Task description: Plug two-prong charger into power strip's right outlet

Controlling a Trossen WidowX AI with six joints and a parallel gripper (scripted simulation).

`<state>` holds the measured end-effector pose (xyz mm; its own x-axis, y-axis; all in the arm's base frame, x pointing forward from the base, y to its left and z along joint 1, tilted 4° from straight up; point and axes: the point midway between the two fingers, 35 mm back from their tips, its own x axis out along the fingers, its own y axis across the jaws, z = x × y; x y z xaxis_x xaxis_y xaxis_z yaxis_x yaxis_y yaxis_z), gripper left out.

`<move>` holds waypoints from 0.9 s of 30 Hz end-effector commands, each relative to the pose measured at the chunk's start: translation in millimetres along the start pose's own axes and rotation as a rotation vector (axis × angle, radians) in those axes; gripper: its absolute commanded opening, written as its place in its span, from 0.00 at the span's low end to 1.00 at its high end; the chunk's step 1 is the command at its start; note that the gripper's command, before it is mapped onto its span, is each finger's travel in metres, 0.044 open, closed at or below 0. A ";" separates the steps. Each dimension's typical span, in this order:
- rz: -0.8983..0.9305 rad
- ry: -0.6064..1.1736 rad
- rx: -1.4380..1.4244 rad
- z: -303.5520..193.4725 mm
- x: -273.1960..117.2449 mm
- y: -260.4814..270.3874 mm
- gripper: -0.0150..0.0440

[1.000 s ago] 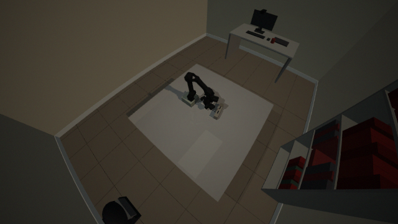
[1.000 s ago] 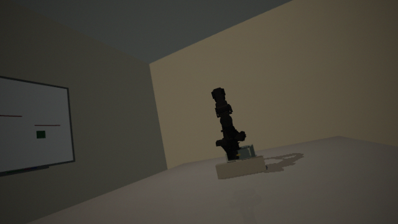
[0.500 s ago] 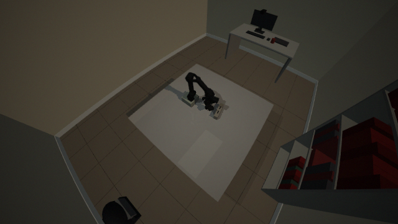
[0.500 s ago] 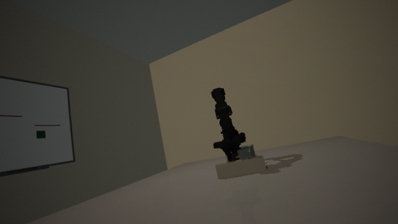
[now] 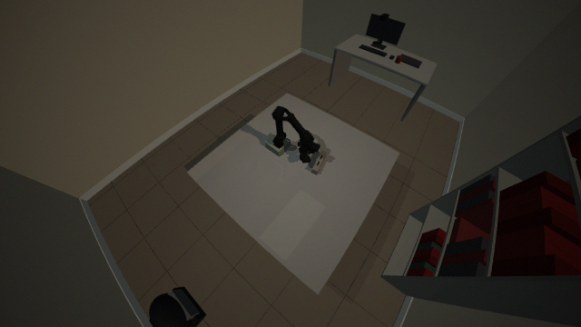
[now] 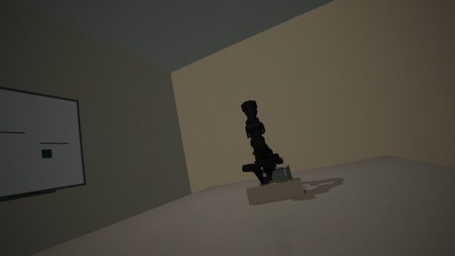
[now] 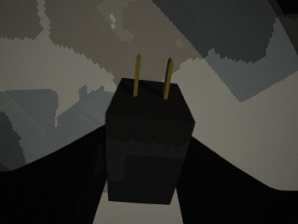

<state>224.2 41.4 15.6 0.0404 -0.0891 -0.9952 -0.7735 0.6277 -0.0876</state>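
In the top view, left to right: the jaws (image 5: 305,159) are drawn partly closed, gripping the black charger (image 7: 150,150), its two prongs (image 7: 153,77) bare; then the power strip (image 5: 319,163) (image 6: 275,192) on the tabletop (image 5: 227,182) (image 6: 199,227). Grasping looks done; aligning with the right outlet and pushing straight in remain

Dim room, brown tiled floor (image 5: 182,232).

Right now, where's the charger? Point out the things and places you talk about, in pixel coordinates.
In the wrist view, the charger (image 7: 145,160) sits low and central, clamped between the jaws at its left and right, its two brass-colored prongs (image 7: 137,75) pointing toward the top of the picture.
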 end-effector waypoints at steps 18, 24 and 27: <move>0.024 0.002 0.333 4.0 11.2 -3.6 0.25; 0.030 0.005 0.428 4.9 14.5 -4.6 0.25; 0.033 0.007 0.475 5.3 16.2 -5.1 0.25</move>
<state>231.1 40.4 1.4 0.0176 -0.0731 -0.9972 -0.4423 0.8939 -0.0733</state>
